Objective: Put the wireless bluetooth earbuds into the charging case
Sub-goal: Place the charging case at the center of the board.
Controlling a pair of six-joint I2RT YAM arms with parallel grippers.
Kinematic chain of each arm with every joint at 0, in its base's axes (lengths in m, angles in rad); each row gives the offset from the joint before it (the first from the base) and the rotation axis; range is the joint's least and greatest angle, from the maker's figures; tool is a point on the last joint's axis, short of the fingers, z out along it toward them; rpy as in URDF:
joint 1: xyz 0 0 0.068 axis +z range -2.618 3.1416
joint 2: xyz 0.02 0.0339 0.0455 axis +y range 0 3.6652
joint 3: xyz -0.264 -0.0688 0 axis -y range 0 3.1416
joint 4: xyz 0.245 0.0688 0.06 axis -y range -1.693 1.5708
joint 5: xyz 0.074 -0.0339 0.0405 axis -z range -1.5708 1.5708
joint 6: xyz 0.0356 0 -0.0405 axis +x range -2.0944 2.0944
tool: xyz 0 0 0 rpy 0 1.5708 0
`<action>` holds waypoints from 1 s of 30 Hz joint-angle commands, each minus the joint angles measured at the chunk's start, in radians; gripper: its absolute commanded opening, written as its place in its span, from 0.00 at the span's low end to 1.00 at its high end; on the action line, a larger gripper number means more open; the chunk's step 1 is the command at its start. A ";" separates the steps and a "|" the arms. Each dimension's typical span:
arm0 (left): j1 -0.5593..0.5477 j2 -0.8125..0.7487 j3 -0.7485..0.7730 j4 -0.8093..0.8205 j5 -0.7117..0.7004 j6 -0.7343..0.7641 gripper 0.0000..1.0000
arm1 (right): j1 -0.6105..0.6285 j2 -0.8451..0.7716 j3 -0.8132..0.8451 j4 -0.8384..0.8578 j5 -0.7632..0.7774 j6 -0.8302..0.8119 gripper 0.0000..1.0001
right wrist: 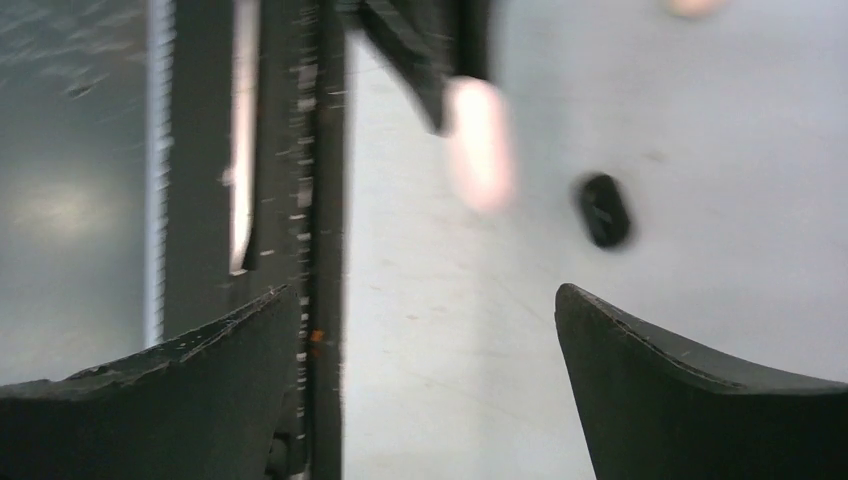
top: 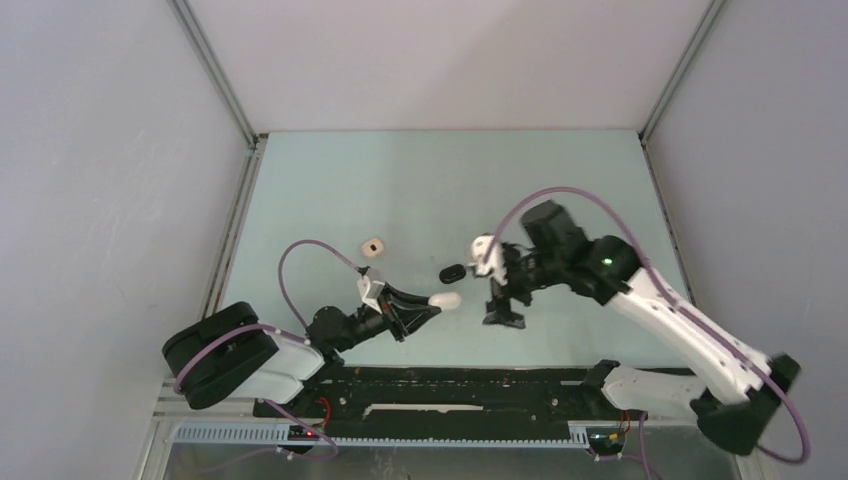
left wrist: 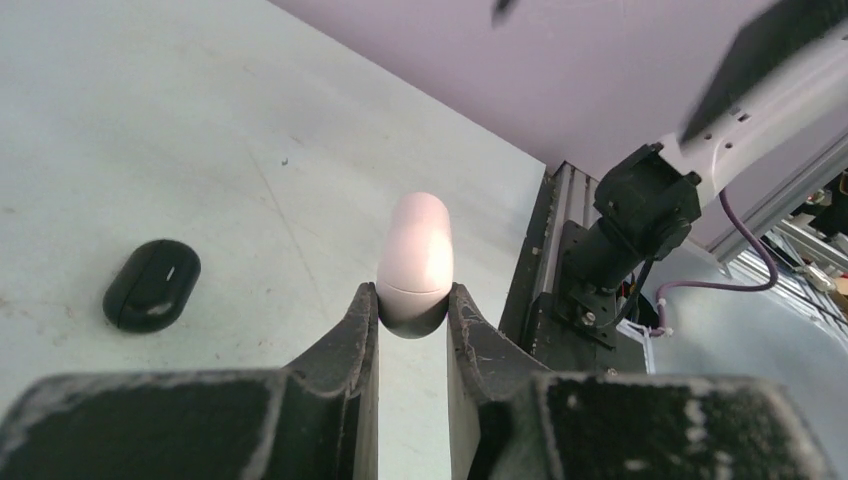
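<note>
My left gripper is shut on the near end of a pale pink pill-shaped charging case, which is closed and sticks out past the fingertips, well above the table. A closed black case lies on the table just beyond it. My right gripper hangs open to the right of both cases, with nothing between its fingers. Its blurred view shows the pink case and the black case ahead. No earbuds show plainly.
A small cream piece with a dark spot lies on the pale green table, further back and left; it is too small to identify. The black base rail runs along the near edge. Grey walls enclose the table.
</note>
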 commanded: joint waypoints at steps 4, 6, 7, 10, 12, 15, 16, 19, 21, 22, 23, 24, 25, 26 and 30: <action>0.007 0.135 0.061 0.084 0.006 -0.098 0.00 | -0.448 -0.298 -0.294 0.426 0.000 0.226 1.00; 0.006 0.173 0.100 0.057 0.008 -0.144 0.00 | -0.563 -0.284 -0.355 0.514 -0.098 0.317 1.00; 0.006 0.185 0.121 0.029 0.004 -0.170 0.00 | -0.613 -0.262 -0.374 0.551 -0.151 0.365 1.00; -0.003 0.212 0.202 -0.160 -0.047 -0.264 0.01 | -0.709 -0.184 -0.330 0.529 -0.202 0.436 1.00; -0.029 0.240 0.256 -0.246 -0.072 -0.303 0.02 | -0.736 -0.157 -0.309 0.477 -0.218 0.419 1.00; -0.072 0.297 0.343 -0.357 -0.116 -0.379 0.07 | -0.740 -0.157 -0.324 0.473 -0.188 0.390 1.00; -0.083 0.319 0.374 -0.403 -0.137 -0.409 0.10 | -0.741 -0.163 -0.329 0.476 -0.170 0.386 1.00; -0.108 0.361 0.465 -0.575 -0.208 -0.467 0.18 | -0.740 -0.190 -0.340 0.484 -0.137 0.380 1.00; -0.117 0.367 0.519 -0.683 -0.261 -0.466 0.25 | -0.741 -0.205 -0.347 0.488 -0.138 0.376 1.00; -0.117 0.368 0.540 -0.746 -0.274 -0.458 0.28 | -0.741 -0.210 -0.351 0.489 -0.139 0.373 1.00; -0.118 0.371 0.572 -0.812 -0.275 -0.444 0.29 | -0.740 -0.213 -0.353 0.489 -0.139 0.371 1.00; -0.116 0.372 0.604 -0.918 -0.276 -0.425 0.30 | -0.740 -0.215 -0.356 0.489 -0.139 0.366 1.00; -0.115 0.370 0.625 -0.971 -0.276 -0.405 0.30 | -0.741 -0.214 -0.356 0.486 -0.140 0.361 1.00; -0.114 0.366 0.639 -1.013 -0.299 -0.386 0.30 | -0.741 -0.213 -0.356 0.483 -0.140 0.359 1.00; -0.086 0.364 0.695 -1.193 -0.306 -0.296 0.33 | -0.740 -0.209 -0.356 0.477 -0.137 0.350 1.00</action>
